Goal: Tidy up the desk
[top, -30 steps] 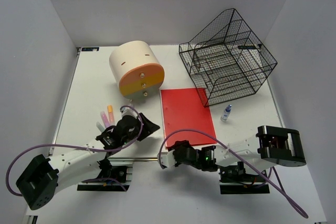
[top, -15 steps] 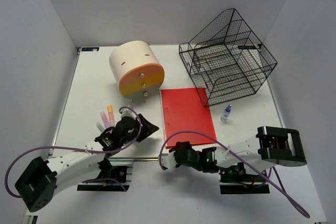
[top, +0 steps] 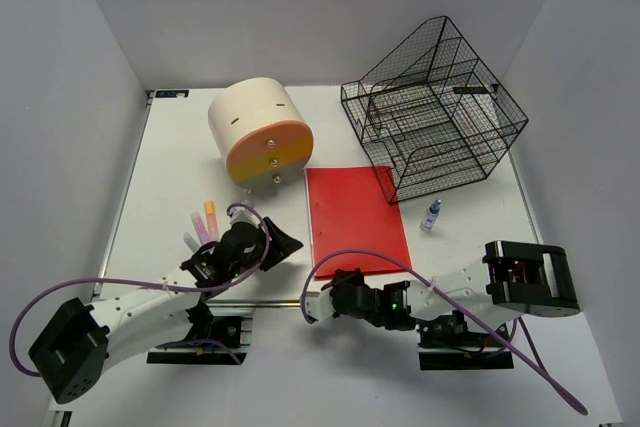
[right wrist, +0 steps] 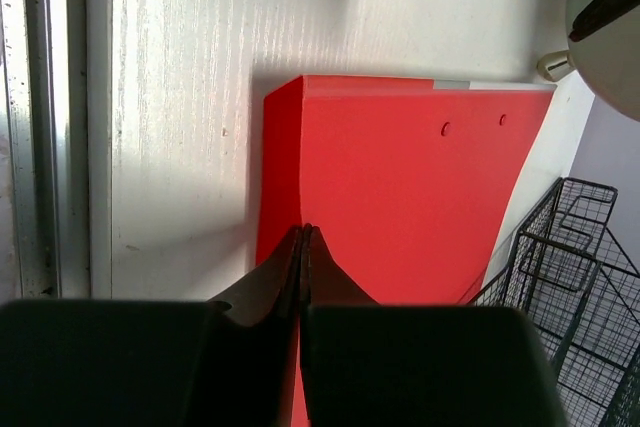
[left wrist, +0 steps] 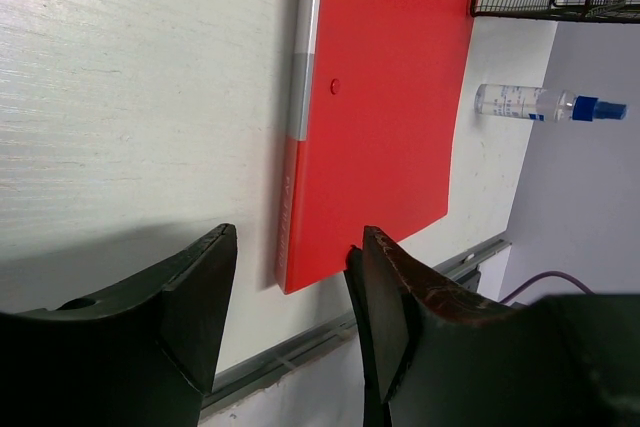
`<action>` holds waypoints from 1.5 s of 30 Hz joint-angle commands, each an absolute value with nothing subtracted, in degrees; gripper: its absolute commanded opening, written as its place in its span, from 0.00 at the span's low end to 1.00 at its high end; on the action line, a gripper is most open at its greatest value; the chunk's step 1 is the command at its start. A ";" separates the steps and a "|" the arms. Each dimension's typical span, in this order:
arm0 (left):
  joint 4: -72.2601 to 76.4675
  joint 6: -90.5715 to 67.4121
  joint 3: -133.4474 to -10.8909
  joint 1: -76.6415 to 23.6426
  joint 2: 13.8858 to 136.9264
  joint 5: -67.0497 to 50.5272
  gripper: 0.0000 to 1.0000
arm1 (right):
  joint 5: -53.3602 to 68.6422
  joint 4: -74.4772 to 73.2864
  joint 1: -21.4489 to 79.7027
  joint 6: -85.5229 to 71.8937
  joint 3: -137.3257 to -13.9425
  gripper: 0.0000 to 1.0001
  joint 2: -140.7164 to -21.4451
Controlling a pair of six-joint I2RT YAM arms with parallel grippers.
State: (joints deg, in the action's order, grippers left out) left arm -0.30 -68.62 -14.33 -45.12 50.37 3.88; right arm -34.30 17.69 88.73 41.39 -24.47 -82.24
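Observation:
The white desk (top: 170, 177) holds a flat red folder (top: 355, 222) near its front middle. My left gripper (top: 288, 245) is open just left of the folder. In the left wrist view the folder's near corner (left wrist: 330, 237) lies between the open fingers (left wrist: 200, 297). My right gripper (top: 322, 292) is shut at the folder's near edge. In the right wrist view (right wrist: 303, 231) its closed tips sit over the red folder (right wrist: 400, 187), with nothing seen between them.
A cream cylindrical drawer box (top: 260, 132) stands at the back left and a black wire rack (top: 435, 112) at the back right. A small spray bottle (top: 431, 214) lies right of the folder. Highlighters (top: 203, 222) lie by the left arm. A metal rail (top: 270, 302) runs along the front edge.
The right arm has edged slightly left and forward toward the folder's near edge. The left arm and the folder have hardly moved.

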 commanded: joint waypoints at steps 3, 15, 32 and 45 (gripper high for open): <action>-0.44 -68.99 -13.89 -45.35 49.66 4.22 0.63 | -34.46 19.16 89.03 41.22 -23.73 0.00 -81.30; 3.34 -70.31 -14.94 -45.35 52.82 2.64 0.80 | -32.08 16.97 88.51 40.78 -22.59 0.00 -72.87; 23.27 -73.65 -18.02 -45.35 71.45 -5.36 0.82 | -27.16 14.94 86.84 40.52 -21.36 0.00 -65.48; 39.71 -78.66 -19.42 -45.35 85.33 -9.40 0.77 | -23.91 13.01 86.75 39.73 -21.71 0.00 -63.02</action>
State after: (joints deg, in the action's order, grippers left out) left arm 32.88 -76.66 -17.87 -45.12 83.35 -7.42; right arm -25.69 12.67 86.96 40.71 -21.43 -64.25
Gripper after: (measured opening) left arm 0.784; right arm 0.008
